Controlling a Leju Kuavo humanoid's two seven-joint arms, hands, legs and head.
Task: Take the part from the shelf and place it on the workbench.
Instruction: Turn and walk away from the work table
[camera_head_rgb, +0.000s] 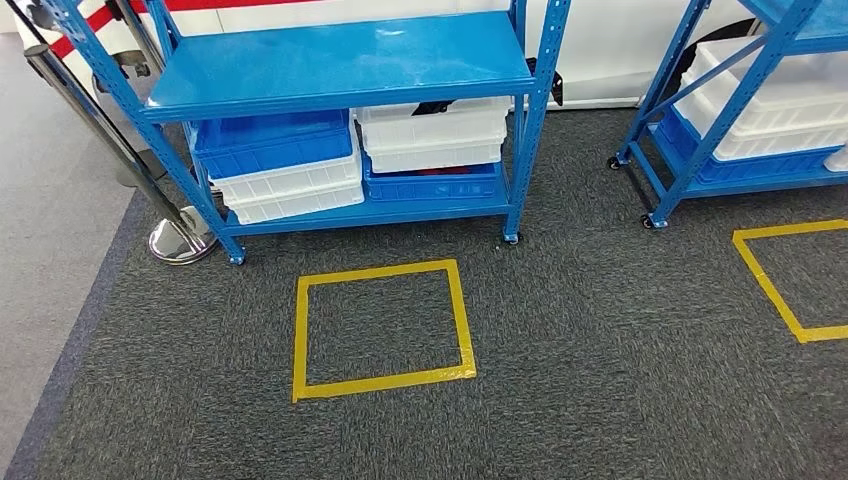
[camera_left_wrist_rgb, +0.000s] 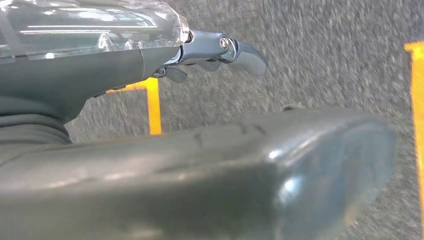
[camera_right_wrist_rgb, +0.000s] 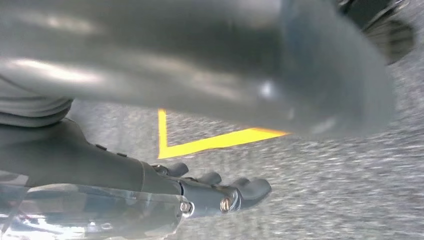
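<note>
While nothing is held:
Left hand (camera_left_wrist_rgb: 150, 150): open above carpet (camera_left_wrist_rgb: 325, 65).
Right hand (camera_right_wrist_rgb: 165, 75): open too.
Blue shelf (camera_head_rgb: 340, 60): crates (camera_head_rgb: 275, 140) stacked underneath.

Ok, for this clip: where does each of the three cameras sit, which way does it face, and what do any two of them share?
Head view: high on the body, facing forward and down at the blue shelf, its stacked bins and a yellow tape square on the carpet; no arm shows here.
Left wrist view: behind the left hand, facing the carpet and yellow tape.
Right wrist view: behind the right hand, facing carpet and a tape corner.
Shared: all three show yellow tape on the grey carpet.
</note>
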